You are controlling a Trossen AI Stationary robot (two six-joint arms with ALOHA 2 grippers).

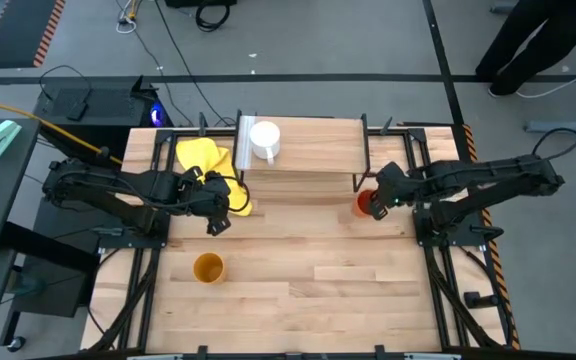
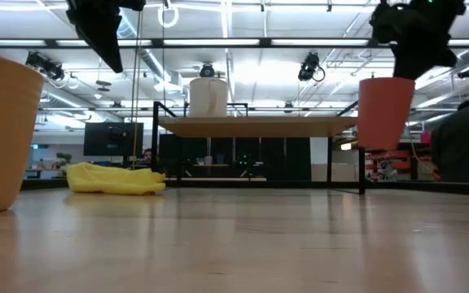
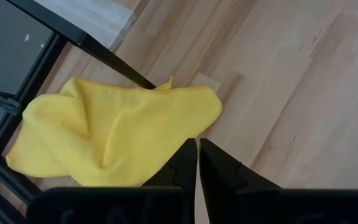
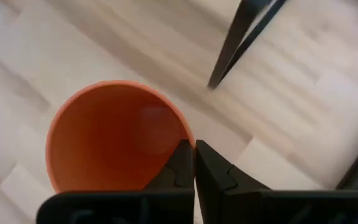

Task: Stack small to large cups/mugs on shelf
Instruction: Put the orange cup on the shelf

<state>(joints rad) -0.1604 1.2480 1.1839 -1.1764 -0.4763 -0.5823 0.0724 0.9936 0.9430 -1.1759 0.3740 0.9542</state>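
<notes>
Right gripper is clamped on the rim of the orange-red cup, holding it clear of the tabletop just beside the shelf. Left gripper, fingers nearly together and holding nothing, hangs above the yellow cloth. White mug stands on the shelf; yellow-orange cup sits apart on the tabletop.

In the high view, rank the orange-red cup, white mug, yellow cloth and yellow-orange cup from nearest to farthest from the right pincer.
1. The orange-red cup, gripped at its rim by the right pincer, beside the shelf's right leg.
2. The white mug, on the shelf's left end.
3. The yellow cloth, on the table's left.
4. The yellow-orange cup, also on the table's left.
</notes>
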